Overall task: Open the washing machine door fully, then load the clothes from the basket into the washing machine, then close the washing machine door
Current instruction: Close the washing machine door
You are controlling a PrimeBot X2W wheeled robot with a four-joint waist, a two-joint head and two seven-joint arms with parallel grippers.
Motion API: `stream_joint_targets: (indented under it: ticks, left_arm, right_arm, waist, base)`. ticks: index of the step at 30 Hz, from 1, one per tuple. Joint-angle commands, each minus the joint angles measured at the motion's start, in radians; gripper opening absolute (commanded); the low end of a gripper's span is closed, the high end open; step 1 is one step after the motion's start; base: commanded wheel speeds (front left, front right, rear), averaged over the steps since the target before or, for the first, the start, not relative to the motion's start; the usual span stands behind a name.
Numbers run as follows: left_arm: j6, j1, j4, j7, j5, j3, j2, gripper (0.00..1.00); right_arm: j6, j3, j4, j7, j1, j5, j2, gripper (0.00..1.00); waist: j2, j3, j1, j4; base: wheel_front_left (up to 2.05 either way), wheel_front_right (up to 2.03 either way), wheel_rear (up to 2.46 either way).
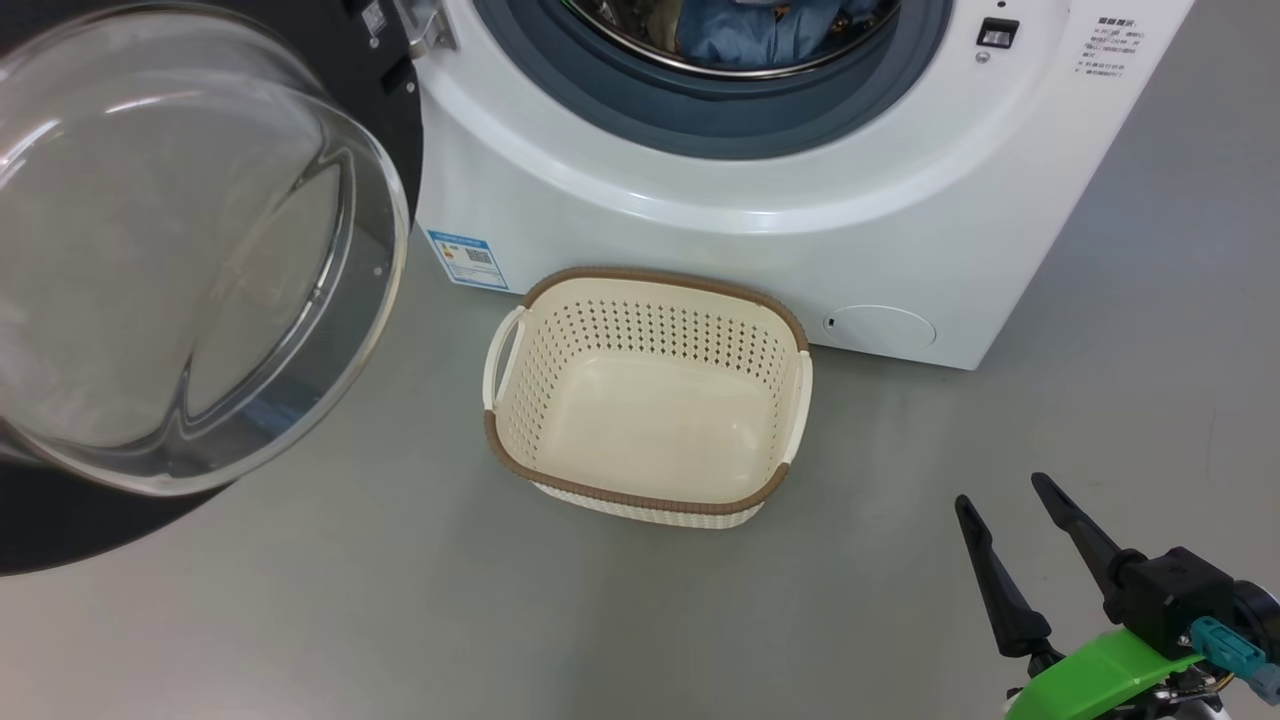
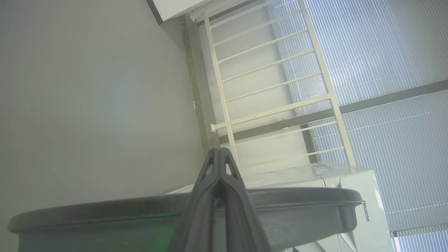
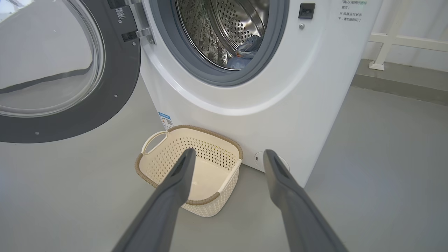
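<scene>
open door (image 1: 180,260) beside basket (image 1: 650,278); white railing (image 2: 273,113) behind

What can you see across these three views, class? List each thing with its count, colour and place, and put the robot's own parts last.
washing machine: one, white, top of head view
washing machine door: one, black rim, clear glass, swung open at head view's left
clothes: count unclear, blue, inside the steel drum
basket: one, cream, brown rim, empty, on the grey floor
label: one, blue, machine's lower corner
railing: one, white, right of the machine
left pincer: one, dark, shut
right pincer: one, dark, open, right of the basket
</scene>
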Motion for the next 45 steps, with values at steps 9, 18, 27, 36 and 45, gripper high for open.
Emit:
stream_joint_targets:
  ticks: [9, 18, 27, 36, 45]
  left_arm:
    - [0.000, -0.024, -0.024, 0.010, -0.016, 0.019, 0.076, 0.00]
    - [0.016, -0.008, -0.013, 0.021, -0.003, 0.010, 0.081, 0.00]
    - [0.014, 0.019, -0.040, 0.110, -0.036, 0.001, 0.071, 0.00]
    - [0.025, 0.050, -0.089, 0.203, -0.062, -0.018, 0.057, 0.00]
    - [0.065, 0.084, -0.174, 0.323, -0.114, -0.025, 0.044, 0.00]
  right_arm:
    - [0.009, 0.032, -0.047, 0.015, -0.021, -0.013, -0.024, 1.00]
    - [0.009, 0.036, -0.052, 0.023, -0.024, -0.009, -0.036, 1.00]
    - [0.009, 0.041, -0.054, 0.026, -0.019, -0.008, -0.038, 1.00]
    - [0.009, 0.046, -0.051, 0.028, -0.021, -0.003, -0.039, 1.00]
    - [0.009, 0.047, -0.046, 0.026, -0.025, 0.000, -0.039, 1.00]
  waist:
    - [0.0000, 0.019, 0.0000, -0.012]
    - [0.0000, 0.028, 0.0000, -0.017]
    - [0.0000, 0.029, 0.0000, -0.012]
    - [0.0000, 0.032, 0.0000, -0.004]
    - [0.0000, 0.038, 0.0000, -0.001]
  base:
    - [0.00, 0.00, 0.00]
    - [0.00, 0.00, 0.00]
    - [0.00, 0.00, 0.00]
    - [0.00, 0.00, 0.00]
    - [0.00, 0.00, 0.00]
